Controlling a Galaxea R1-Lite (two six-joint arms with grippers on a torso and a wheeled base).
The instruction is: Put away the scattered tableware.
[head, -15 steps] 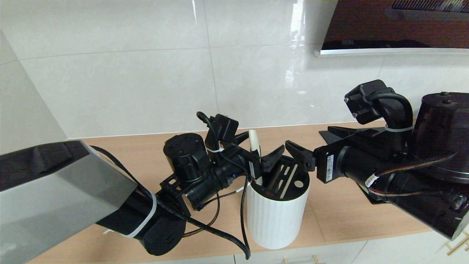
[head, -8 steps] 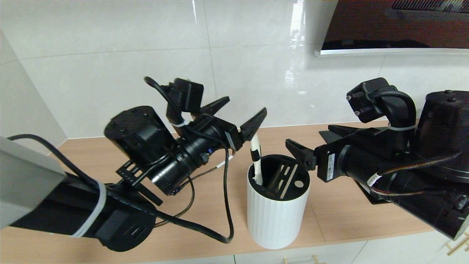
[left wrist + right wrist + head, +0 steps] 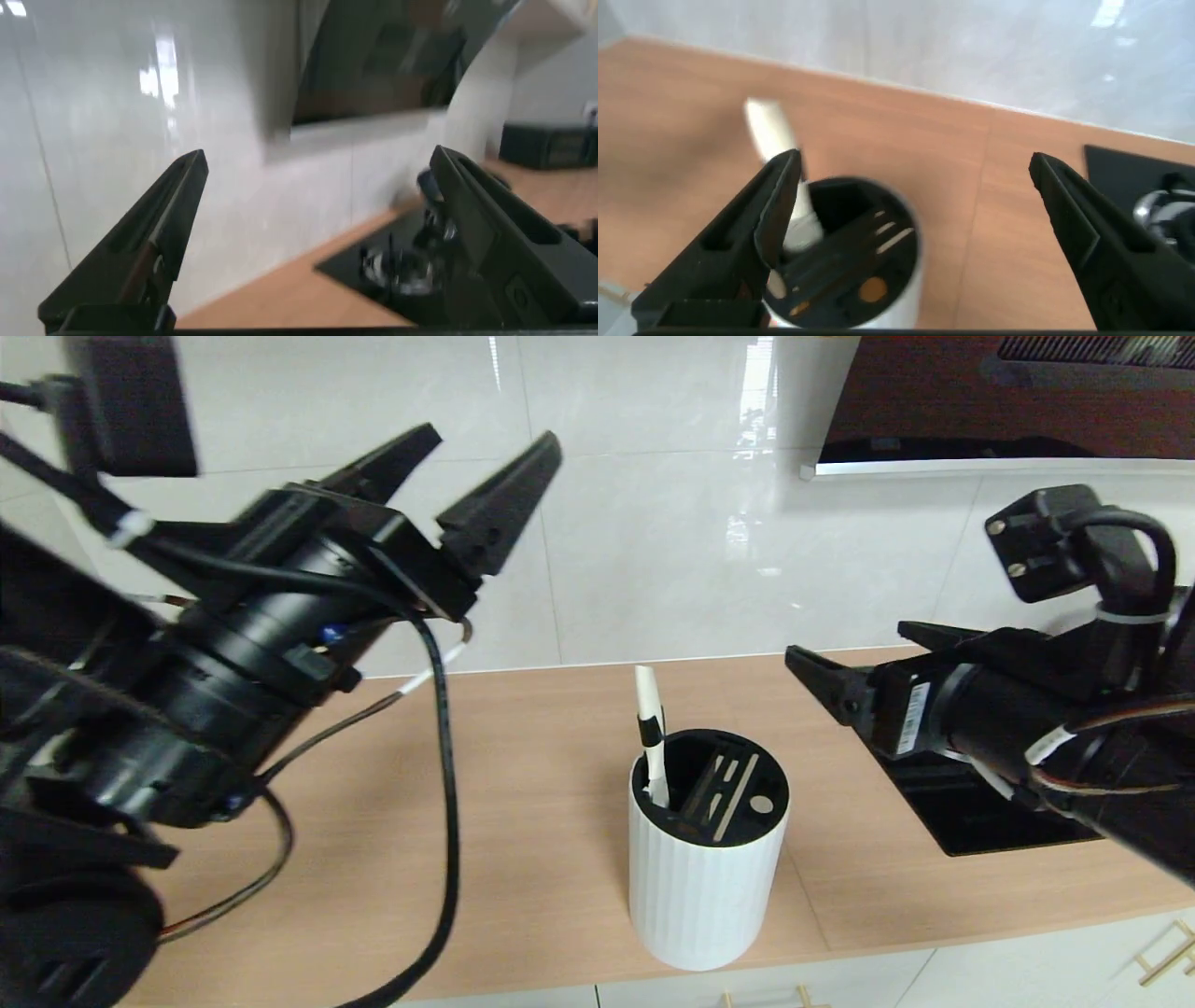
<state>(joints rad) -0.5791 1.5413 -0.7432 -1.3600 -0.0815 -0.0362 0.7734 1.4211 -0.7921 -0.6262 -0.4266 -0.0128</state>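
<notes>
A white ribbed utensil holder (image 3: 705, 887) with a black slotted insert stands near the front edge of the wooden counter (image 3: 523, 765). A white utensil handle (image 3: 647, 709) with a black band sticks up from its left slot. My left gripper (image 3: 495, 434) is open and empty, high above the counter and well up and left of the holder. My right gripper (image 3: 845, 644) is open and empty, hanging to the right of the holder and slightly above its rim. In the right wrist view the holder (image 3: 845, 261) and the white handle (image 3: 771, 140) lie below my open right gripper (image 3: 913, 161). The left gripper (image 3: 318, 157) faces the tiled wall.
A black cooktop (image 3: 980, 812) is set into the counter at the right, under the right arm. A dark range hood (image 3: 1008, 401) hangs on the tiled wall above it. Bare counter stretches left of the holder. The cooktop (image 3: 392, 266) has a burner on it.
My left gripper moved away from the white utensil, leaving it in the holder, and rose up and to the left. My right gripper drew back to the right, away from the rim.
</notes>
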